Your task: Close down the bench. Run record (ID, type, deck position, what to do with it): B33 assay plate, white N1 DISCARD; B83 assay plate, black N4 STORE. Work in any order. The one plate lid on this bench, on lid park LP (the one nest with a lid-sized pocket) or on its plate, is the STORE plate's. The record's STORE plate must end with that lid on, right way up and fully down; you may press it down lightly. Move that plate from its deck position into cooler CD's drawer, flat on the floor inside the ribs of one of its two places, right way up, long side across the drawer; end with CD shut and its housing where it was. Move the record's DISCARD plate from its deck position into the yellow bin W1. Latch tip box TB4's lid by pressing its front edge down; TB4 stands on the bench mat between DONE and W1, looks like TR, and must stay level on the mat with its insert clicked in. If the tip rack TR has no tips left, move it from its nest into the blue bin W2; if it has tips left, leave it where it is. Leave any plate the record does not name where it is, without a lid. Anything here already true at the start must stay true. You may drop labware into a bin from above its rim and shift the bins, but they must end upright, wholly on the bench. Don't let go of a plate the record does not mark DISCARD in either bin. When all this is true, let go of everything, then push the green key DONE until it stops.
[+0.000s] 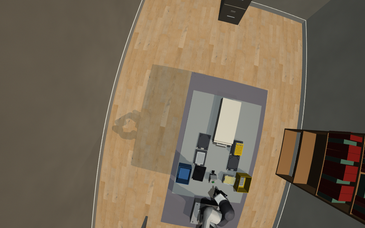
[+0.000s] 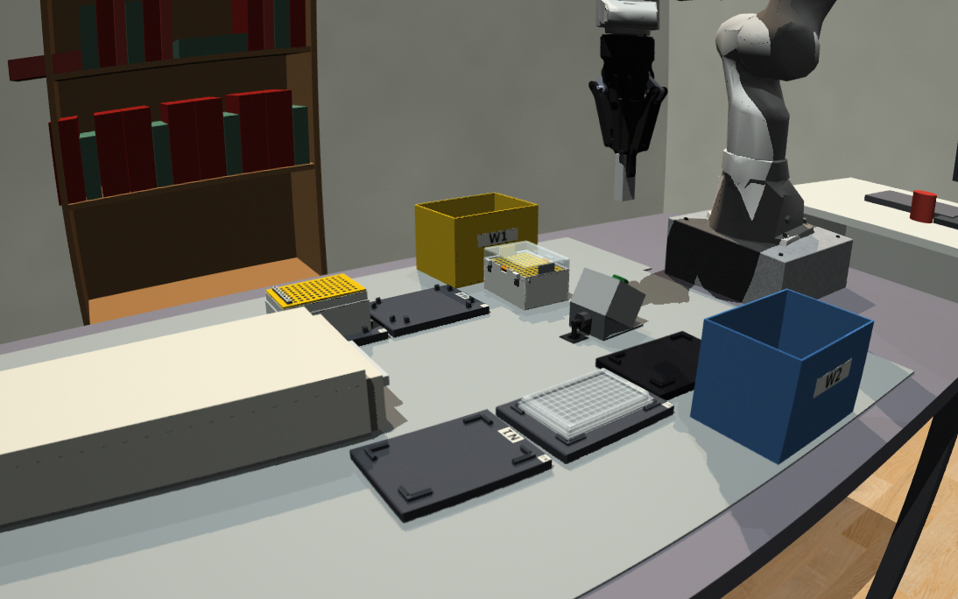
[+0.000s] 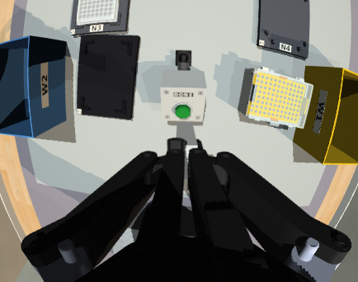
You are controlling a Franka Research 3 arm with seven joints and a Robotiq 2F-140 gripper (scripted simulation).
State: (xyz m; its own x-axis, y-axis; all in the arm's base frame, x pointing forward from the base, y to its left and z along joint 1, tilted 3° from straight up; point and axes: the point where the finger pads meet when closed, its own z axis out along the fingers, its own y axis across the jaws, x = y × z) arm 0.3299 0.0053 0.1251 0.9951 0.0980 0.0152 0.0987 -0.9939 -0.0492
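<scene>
My gripper (image 2: 625, 186) is shut and empty. It hangs high over the bench between the robot base and the grey DONE box (image 2: 605, 301). In the wrist view its fingertips (image 3: 184, 147) sit just below the green DONE key (image 3: 182, 111). Tip box TB4 (image 3: 278, 97) stands to the right of the key, with a clear lid over its yellow tips (image 2: 525, 271). The yellow bin W1 (image 2: 476, 234) holds a white plate (image 1: 242, 181). Nests N1 (image 2: 450, 452) and N4 (image 3: 284, 15) are bare. The black lid park (image 3: 108, 84) is bare. No black plate is in view.
The blue bin W2 (image 2: 780, 369) stands at the bench's near corner. A clear plate (image 2: 584, 402) lies on nest N3. The tip rack TR (image 2: 316, 292) shows a yellow top next to the cream cooler CD (image 2: 155, 402), whose drawer is shut. The robot base (image 2: 757, 257) is behind the key.
</scene>
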